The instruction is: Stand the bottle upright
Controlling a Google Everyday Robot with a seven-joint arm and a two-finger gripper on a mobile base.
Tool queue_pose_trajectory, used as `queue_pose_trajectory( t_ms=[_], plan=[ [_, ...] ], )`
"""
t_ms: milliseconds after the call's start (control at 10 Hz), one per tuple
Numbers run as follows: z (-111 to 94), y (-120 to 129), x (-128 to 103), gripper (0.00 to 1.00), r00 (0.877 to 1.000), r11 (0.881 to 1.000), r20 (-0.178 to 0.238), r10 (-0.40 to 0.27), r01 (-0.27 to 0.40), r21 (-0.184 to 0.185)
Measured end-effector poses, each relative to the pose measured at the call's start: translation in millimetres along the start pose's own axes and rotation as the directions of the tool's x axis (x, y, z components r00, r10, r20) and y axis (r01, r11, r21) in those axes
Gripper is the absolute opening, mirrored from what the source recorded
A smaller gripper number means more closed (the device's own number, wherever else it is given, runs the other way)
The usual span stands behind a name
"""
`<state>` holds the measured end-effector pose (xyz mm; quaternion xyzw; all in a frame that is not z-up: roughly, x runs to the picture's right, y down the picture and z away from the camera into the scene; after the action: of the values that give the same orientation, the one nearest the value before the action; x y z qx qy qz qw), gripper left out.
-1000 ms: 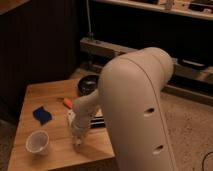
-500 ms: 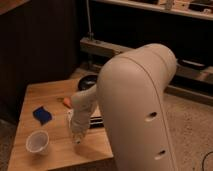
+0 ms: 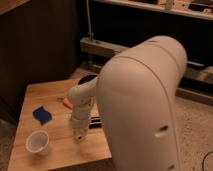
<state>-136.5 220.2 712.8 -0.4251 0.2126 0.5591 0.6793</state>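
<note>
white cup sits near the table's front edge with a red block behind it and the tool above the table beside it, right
Not quite: the camera view shows the block behind the white cup is blue, not red. The rest holds: the cup sits near the table's front edge, and the tool, shut, is above the tabletop beside it.

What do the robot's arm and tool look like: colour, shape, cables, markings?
The arm is off-white, built of smooth rounded shells; the nearest shell is large, with two small dark holes. The tool, low over the wooden table near the white cup, is the same pale colour with small dark spots. No cables or markings show.
</note>
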Motion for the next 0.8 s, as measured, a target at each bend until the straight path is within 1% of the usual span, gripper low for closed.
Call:
queue_pose_trajectory(
  t_ms=[100, 200, 300, 400, 600, 700, 800],
  plan=[
    [-12, -1, 3, 0.0, 1.0, 1.0, -0.014, 0.019, -0.019, -0.007],
    [-23, -4, 6, 0.0, 0.999, 0.999, -0.036, 0.031, -0.032, -0.018],
    [-30, -6, 8, 0.0, 0.997, 0.999, -0.063, 0.043, -0.045, -0.029],
    [-38, -6, 11, 0.0, 0.993, 0.998, -0.102, 0.051, -0.055, -0.037],
    [-59, -3, 18, 0.0, 0.981, 0.997, -0.186, 0.055, -0.065, -0.047],
    [-69, -4, 23, 0.0, 0.971, 0.996, -0.231, 0.058, -0.073, -0.054],
    [-72, -5, 25, 0.0, 0.966, 0.995, -0.253, 0.061, -0.078, -0.058]
  ],
)
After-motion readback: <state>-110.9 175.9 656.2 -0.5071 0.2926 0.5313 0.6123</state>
